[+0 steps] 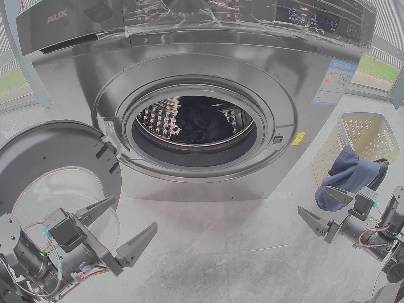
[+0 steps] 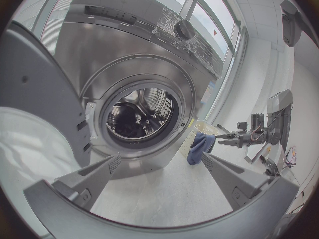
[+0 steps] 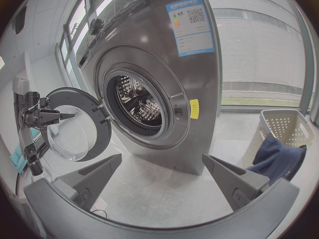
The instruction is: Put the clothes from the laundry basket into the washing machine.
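Pale grey floor tiles point(image 1: 235, 240) run up to tall windows, and squarely ahead stands the washing machine point(image 1: 202, 59), its door point(image 1: 54, 148) swung wide open to the left. Inside the drum point(image 1: 160, 120) there's a dark heap of clothes point(image 1: 198, 123) already lying at the back. Over on the right, beside the machine, sits the laundry basket point(image 1: 368, 137), and here's the piece that matters: a blue garment point(image 1: 349, 175) draped over its near rim, hanging down the outside wall so its length runs top to bottom. Something dark point(image 1: 381, 169) sits next to it; what it is, I can't tell. The right gripper point(image 1: 312, 198) hovers low on the near right, jaws spread apart and holding nothing, with the blue cloth just beyond its tips, slightly farther and to the right. The left gripper point(image 1: 135, 211) is on the near left in front of the open door, jaws also spread and empty, well apart from the basket. So the right arm is plainly the nearer one, and I'd judge a short reach forward onto that hanging fold is what the pick calls for.
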`<state>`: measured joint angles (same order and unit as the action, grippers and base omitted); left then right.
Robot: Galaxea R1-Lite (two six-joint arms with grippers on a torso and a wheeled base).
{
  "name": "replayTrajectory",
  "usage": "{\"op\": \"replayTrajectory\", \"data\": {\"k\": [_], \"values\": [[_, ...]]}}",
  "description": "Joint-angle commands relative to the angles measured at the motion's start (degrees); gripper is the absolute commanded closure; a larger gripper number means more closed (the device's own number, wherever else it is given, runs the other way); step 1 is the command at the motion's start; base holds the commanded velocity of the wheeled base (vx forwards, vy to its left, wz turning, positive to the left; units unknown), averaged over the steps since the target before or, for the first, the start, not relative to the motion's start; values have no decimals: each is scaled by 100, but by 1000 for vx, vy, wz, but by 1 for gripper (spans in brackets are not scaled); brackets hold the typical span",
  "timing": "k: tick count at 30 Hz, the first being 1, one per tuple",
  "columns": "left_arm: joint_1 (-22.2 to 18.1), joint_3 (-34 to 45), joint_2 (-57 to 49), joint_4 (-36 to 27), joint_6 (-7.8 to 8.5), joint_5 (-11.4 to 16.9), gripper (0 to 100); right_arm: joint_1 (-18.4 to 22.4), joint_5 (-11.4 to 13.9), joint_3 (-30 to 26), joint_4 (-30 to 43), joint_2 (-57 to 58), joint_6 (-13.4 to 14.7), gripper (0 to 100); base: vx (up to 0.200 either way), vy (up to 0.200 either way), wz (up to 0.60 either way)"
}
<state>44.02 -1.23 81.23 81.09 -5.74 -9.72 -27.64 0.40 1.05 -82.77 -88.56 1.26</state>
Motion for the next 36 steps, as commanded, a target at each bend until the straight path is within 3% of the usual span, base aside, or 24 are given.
{"op": "replayTrajectory", "data": {"k": [1,3,8,10,18,20,23,24,26,29,36], "values": [[-183,123,-977,-603,64,-101,0,109,-181,-105,490,797,-3,0,0,0,0],[-385,123,-1496,-1219,64,-101,0,83,-436,-105,1097,1263,-3,0,0,0,0],[-684,123,-2155,-1913,64,-92,0,101,-673,-105,1967,1913,50,0,-120,0,0],[-755,123,-2278,-2062,64,-57,0,109,-699,-105,2107,2036,59,0,-200,0,0],[-1176,123,-3860,-3794,100,-48,0,303,-840,-105,3426,3557,85,0,-25,0,0],[-1449,123,-4633,-4435,91,-22,0,408,-840,-105,4190,4330,59,0,0,0,0],[-1809,123,-5442,-5244,100,128,0,698,-822,-105,4955,5156,6,0,0,-200,0],[-1809,123,-5442,-5244,100,128,0,698,-822,-105,4955,5156,6,0,0,-200,0],[-2266,123,-6171,-5850,117,453,0,1146,-779,-105,5491,5895,15,0,0,-200,0],[-2609,123,-6699,-6246,117,787,0,1357,-779,-105,5904,6343,24,0,0,-200,0],[-3119,123,-7490,-7142,108,998,0,1639,-761,-105,6810,7424,33,0,0,-200,0]]}}
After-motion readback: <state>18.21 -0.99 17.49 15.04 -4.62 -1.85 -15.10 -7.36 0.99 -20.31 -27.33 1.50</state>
